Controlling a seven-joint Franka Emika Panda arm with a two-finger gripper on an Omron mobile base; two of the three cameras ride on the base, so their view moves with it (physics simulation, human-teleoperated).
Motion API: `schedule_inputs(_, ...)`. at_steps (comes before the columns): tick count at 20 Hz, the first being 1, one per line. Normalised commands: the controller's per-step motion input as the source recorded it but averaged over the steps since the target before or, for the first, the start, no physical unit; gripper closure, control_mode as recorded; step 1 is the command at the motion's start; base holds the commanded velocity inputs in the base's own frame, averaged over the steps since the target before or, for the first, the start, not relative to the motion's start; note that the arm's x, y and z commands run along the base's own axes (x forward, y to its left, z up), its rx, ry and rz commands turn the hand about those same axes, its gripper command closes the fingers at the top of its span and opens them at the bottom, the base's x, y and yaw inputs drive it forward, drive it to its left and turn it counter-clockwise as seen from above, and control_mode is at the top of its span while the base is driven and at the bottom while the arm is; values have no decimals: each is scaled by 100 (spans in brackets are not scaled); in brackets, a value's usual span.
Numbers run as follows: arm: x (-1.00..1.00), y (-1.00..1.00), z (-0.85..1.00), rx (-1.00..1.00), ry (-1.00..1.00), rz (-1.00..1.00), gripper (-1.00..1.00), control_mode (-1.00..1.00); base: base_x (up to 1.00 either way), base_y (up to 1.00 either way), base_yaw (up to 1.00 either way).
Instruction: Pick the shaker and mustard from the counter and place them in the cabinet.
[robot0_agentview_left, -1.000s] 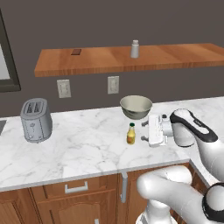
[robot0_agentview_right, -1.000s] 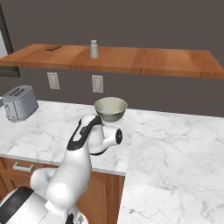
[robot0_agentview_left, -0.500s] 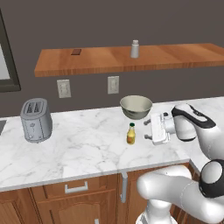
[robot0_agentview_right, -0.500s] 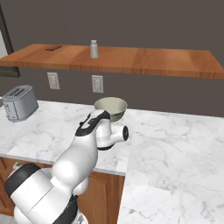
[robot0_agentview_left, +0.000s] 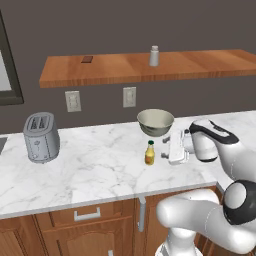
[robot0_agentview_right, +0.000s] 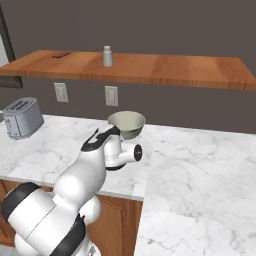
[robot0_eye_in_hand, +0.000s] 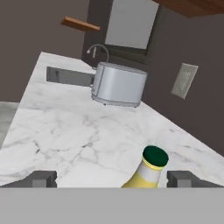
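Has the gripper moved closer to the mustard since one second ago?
Yes. In the left base view the gripper has moved slightly left toward the mustard, which stands unmoved before the bowl.

arm's bent low and reaching out sideways, wrist level, tool (robot0_agentview_left: 165, 147) pointing horizontally with its fingers (robot0_eye_in_hand: 41, 179) spread wide apart, holding nothing

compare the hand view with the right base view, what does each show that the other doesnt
The hand view alone shows the mustard standing between the open gripper fingertips, plus a faucet behind the toaster. The right base view alone shows the shaker on the cabinet and the bowl. Both share the toaster on the counter.
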Motion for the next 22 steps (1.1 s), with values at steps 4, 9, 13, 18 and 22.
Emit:
schedule_inputs(4,18,5,-29,-1,14,0,-100,-100,0,0,0)
schedule_inputs(9,24,3,-12,0,11,-1,-100,-100,0,0,0)
schedule_inputs(13,25,0,-2,0,10,-2,-100,-100,0,0,0)
schedule_inputs(18,17,0,0,3,9,-1,-100,-100,0,0,0)
schedule_inputs(22,12,1,-1,7,6,-3,-100,-100,0,0,0)
